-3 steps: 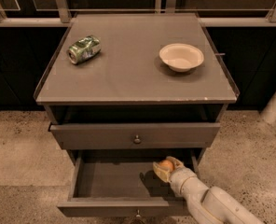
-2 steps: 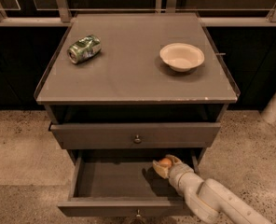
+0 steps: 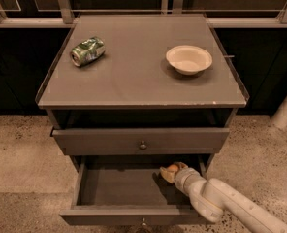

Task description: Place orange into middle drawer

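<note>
While the grey cabinet is filling the middle of the view, a pale robot arm [image 3: 221,203] is reaching in from the lower right corner, with its gripper [image 3: 171,173] sitting inside the open middle drawer [image 3: 119,188]. The gripper is clamping the orange [image 3: 173,168] between its two fingers. The fruit is showing as a small round shape at the arm's tip, in the drawer's back right corner, just under the drawer front above. Whether the orange is touching the drawer floor is not possible to tell. The middle drawer is standing pulled out toward the viewer, its flat dark-grey tray facing up and a small round knob [image 3: 143,222] showing at its front edge. The upper drawer front [image 3: 182,141] is sitting directly above it. On the tabletop [image 3: 134,81], a crushed green can [image 3: 87,51] is lying on its side at the left, and a white bowl [image 3: 188,58] is resting upright at the right — the two are sitting well apart.
</note>
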`<state>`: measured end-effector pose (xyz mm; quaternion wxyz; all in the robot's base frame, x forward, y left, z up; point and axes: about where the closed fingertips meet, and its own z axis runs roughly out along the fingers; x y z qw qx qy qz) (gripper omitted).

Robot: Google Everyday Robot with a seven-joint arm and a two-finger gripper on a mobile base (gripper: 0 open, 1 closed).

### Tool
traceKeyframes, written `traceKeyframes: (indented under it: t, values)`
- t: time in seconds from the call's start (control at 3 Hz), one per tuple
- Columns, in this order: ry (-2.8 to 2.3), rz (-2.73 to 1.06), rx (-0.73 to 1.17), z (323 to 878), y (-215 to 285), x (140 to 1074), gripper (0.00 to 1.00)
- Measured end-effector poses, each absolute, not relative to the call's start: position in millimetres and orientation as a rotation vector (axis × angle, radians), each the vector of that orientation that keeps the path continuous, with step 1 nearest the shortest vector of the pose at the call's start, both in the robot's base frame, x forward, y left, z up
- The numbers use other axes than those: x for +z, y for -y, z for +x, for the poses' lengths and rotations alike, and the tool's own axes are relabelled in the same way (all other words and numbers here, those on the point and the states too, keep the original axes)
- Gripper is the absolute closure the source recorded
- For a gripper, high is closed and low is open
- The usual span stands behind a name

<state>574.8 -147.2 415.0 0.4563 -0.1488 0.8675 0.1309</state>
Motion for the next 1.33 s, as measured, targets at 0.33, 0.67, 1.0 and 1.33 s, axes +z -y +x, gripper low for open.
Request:
traceKeyframes:
  t: [0.33, 0.67, 1.0, 1.33]
  values:
    - [-2.183, -0.358, 0.331, 578.2, 147.9, 405.0, 1.00]
    - [-2.186, -0.358, 0.333, 577.9, 147.5, 403.9, 0.80]
    - [-2.186, -0.358, 0.333, 577.9, 147.5, 403.9, 0.59]
    - [-2.186, -0.358, 0.333, 577.9, 147.4, 403.9, 0.34]
